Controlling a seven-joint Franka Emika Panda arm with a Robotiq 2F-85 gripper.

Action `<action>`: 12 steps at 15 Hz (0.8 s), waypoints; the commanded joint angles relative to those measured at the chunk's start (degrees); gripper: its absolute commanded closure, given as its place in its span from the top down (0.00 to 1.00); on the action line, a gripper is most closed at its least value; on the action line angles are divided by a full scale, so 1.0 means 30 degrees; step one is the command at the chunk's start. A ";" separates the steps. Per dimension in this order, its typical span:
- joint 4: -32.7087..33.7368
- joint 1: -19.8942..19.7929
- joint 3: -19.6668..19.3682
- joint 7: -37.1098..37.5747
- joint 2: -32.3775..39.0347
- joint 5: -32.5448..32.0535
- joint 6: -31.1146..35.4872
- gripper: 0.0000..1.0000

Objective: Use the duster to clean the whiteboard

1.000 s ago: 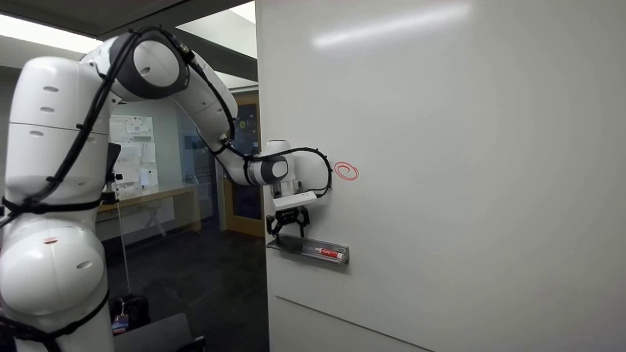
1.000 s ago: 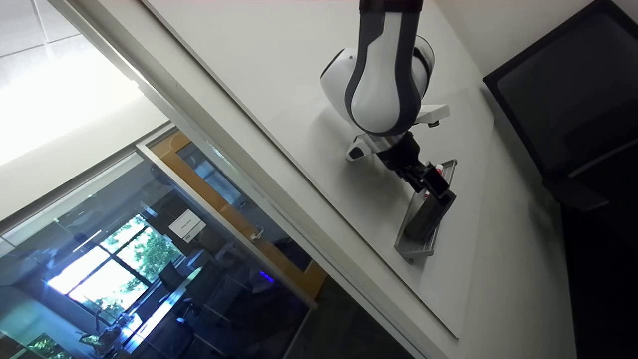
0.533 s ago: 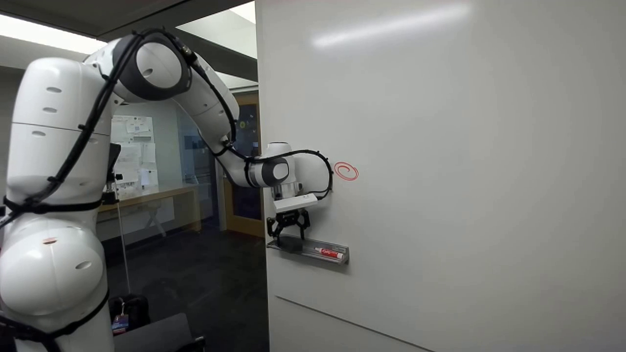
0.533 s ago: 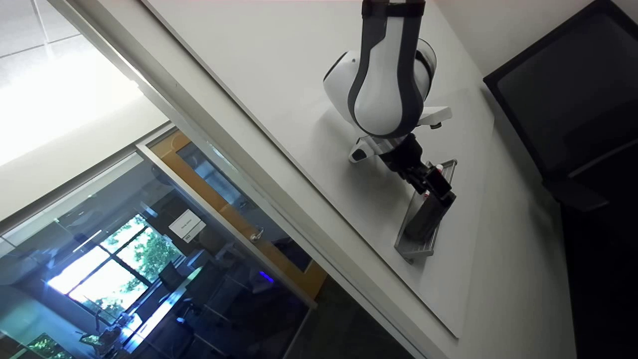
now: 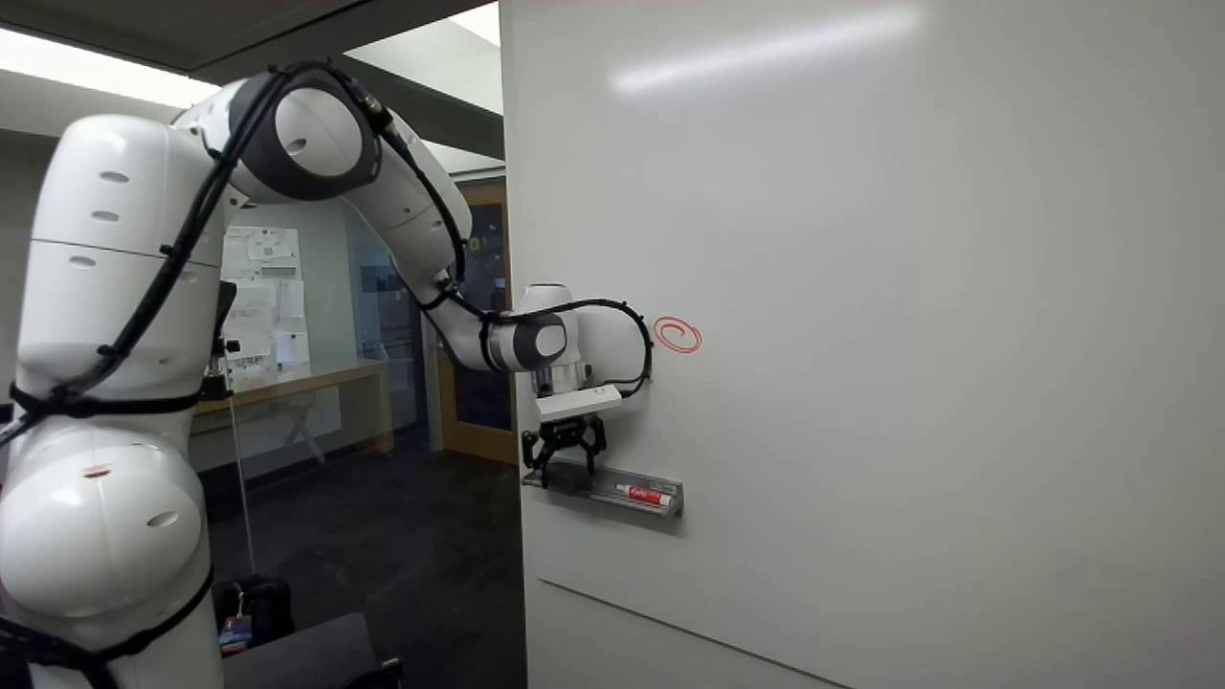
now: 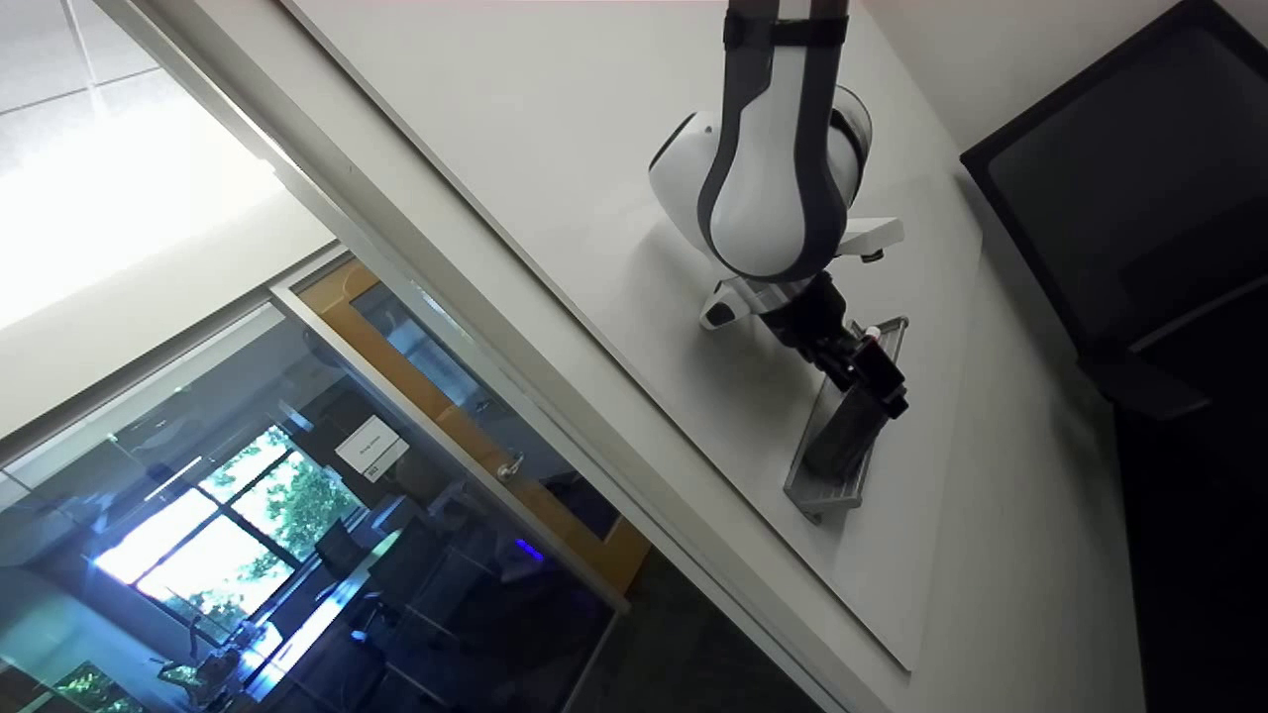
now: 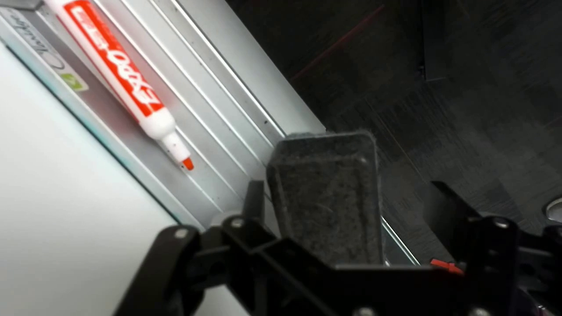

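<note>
The duster, a dark oblong block, lies on the grey ledge of the whiteboard. It also shows in an exterior view and in the wrist view. My gripper points down and is open, with its fingers on either side of the duster. In the wrist view the gripper has one finger close to the duster's board side. A wider gap shows between the duster and the outer finger. A red spiral mark is on the whiteboard above and right of the gripper.
A red and white marker lies on the same ledge beside the duster; it also shows in an exterior view. The whiteboard stands close behind the gripper and wrist. A dark screen is on the adjoining wall.
My arm and gripper have moved down a little, so the fingertips sit lower around the duster. The duster, marker and red mark have not moved.
</note>
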 commanded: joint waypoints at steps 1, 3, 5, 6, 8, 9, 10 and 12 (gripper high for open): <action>0.0515 -0.0396 0.0424 0.0300 0.0640 -0.0437 0.0549 0.90; 0.0525 -0.0393 0.0433 0.0297 0.0738 -0.0459 0.0528 0.80; 0.0493 -0.0392 0.0432 0.0331 0.0756 -0.0485 0.0538 0.63; 0.0461 -0.0391 0.0433 0.0347 0.0720 -0.0491 0.0551 0.56; 0.0357 -0.0371 0.0406 0.0430 0.0567 -0.0590 0.0538 0.40; 0.0255 -0.0363 0.0393 0.0464 0.0424 -0.0649 0.0525 0.32; 0.0157 -0.0339 0.0369 0.0557 0.0280 -0.0747 0.0523 0.32; -0.0274 -0.0311 0.0377 0.0776 -0.0344 -0.0815 0.0631 0.32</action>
